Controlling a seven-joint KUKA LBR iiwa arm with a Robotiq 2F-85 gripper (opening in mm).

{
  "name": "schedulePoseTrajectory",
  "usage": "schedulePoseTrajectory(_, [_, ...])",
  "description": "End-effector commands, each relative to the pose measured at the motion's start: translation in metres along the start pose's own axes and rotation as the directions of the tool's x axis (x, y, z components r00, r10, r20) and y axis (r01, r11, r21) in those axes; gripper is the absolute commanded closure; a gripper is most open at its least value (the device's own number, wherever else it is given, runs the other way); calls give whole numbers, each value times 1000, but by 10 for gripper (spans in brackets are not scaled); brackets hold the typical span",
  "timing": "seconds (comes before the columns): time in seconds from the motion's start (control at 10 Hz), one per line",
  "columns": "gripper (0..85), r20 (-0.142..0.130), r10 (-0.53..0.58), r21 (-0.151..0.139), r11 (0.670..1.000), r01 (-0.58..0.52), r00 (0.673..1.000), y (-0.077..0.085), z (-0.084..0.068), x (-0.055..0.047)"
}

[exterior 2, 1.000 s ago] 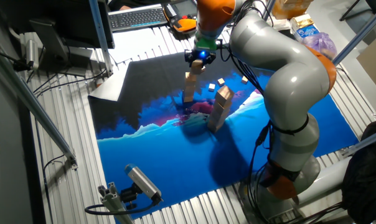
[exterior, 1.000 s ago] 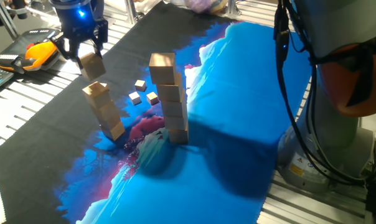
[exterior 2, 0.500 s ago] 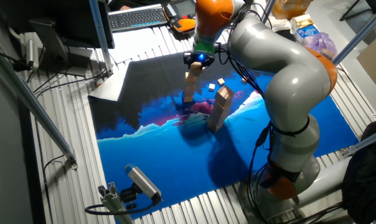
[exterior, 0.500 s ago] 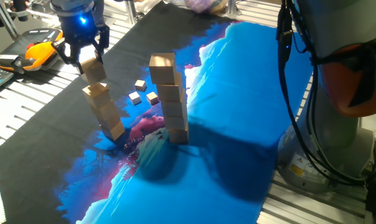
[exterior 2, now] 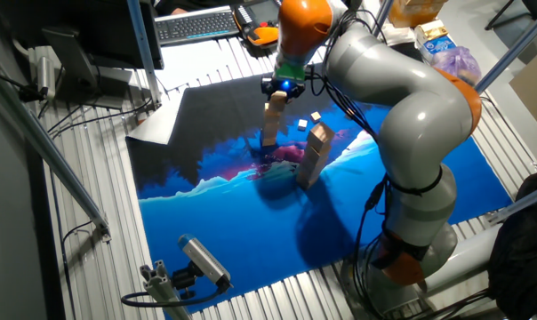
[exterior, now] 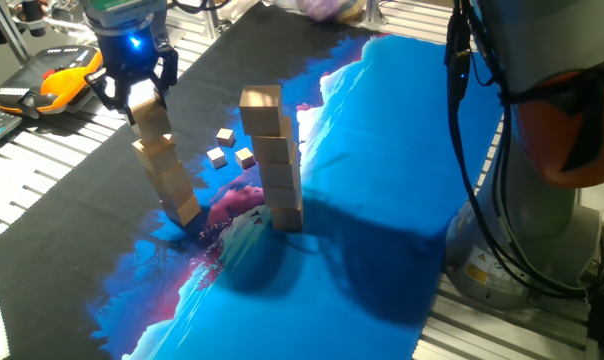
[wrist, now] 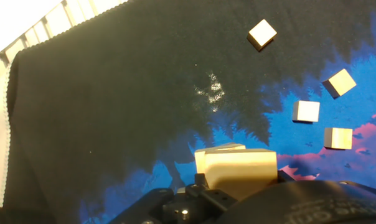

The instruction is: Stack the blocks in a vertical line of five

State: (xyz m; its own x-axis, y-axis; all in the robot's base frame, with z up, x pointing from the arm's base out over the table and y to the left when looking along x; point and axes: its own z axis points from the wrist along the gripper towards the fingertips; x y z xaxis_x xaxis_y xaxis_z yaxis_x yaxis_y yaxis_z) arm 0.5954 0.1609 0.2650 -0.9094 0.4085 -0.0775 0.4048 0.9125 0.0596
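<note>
The block (exterior: 149, 112) is held in the gripper (exterior: 132, 95), jaws closed on its two sides, at far left of the scene. It sits right above the top of the left stack (exterior: 168, 180), approx. touching it; if it really rests on it I cannot tell. That stack leans a bit and its blocks are not lined up exactly. In hand view the held block (wrist: 239, 165) is low in the middle, w/ the stack top showing just behind its left edge.

To the right, near the middle of the mat (exterior: 382, 200), stands a taller stack (exterior: 275, 160) of wider cubes, apart from the left one. Between the two stacks, a bit farther back, lie small loose blocks (exterior: 228, 147) on the mat; hand view shows four of them. The mat is black at the far left and blue w/ pink on the near side, and covers the tabletop (exterior: 42, 150).
</note>
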Motion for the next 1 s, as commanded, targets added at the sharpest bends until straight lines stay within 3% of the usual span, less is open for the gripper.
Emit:
schedulePoseTrajectory(0.0, [850,2,2,0,1000,-2,1000,0,1,1])
schedulePoseTrajectory(0.3, [850,1,4,-2,1000,-4,1000,1,2,0])
schedulePoseTrajectory(0.5, [850,-27,-23,-25,999,22,999,1,0,-1])
schedulePoseTrajectory(0.6, [850,-56,-43,-26,999,41,998,1,0,-1])
schedulePoseTrajectory(0.9, [850,-46,-43,-12,999,43,998,0,-1,-1])
